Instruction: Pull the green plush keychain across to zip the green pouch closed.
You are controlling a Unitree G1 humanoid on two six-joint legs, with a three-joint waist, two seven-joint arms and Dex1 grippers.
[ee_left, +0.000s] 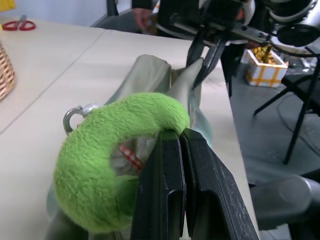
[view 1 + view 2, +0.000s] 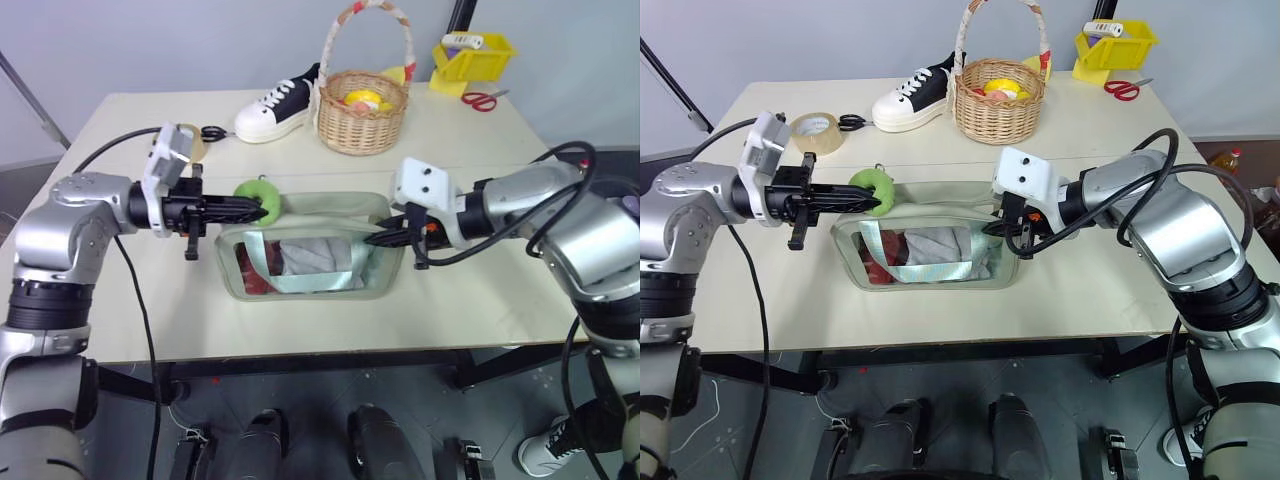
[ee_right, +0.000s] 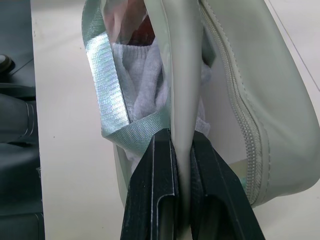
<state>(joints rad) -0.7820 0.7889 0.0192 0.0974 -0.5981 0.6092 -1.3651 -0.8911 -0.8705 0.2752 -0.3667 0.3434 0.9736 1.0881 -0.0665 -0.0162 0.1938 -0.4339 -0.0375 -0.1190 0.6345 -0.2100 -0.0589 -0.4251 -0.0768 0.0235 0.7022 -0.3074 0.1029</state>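
The green pouch (image 2: pixel 310 262) lies at the table's middle front, its clear window showing grey and red cloth under pale green straps. Its top stands open. The green plush keychain (image 2: pixel 257 198) sits at the pouch's top left corner, hung on a metal ring (image 1: pixel 74 116). My left gripper (image 2: pixel 258 212) comes in level from the left, shut on the plush (image 1: pixel 112 155). From the right, my right gripper (image 2: pixel 375 238) is shut on the pouch's right end, pinching its edge (image 3: pixel 182 115) beside the zipper teeth (image 3: pixel 235 105).
Behind the pouch stand a wicker basket (image 2: pixel 362 110), a black-and-white sneaker (image 2: pixel 277 108) and a tan tape roll (image 2: pixel 197 140) with black scissors. A yellow bin (image 2: pixel 472 58) and red scissors (image 2: pixel 482 100) sit at the back right. The table's front edge is near the pouch.
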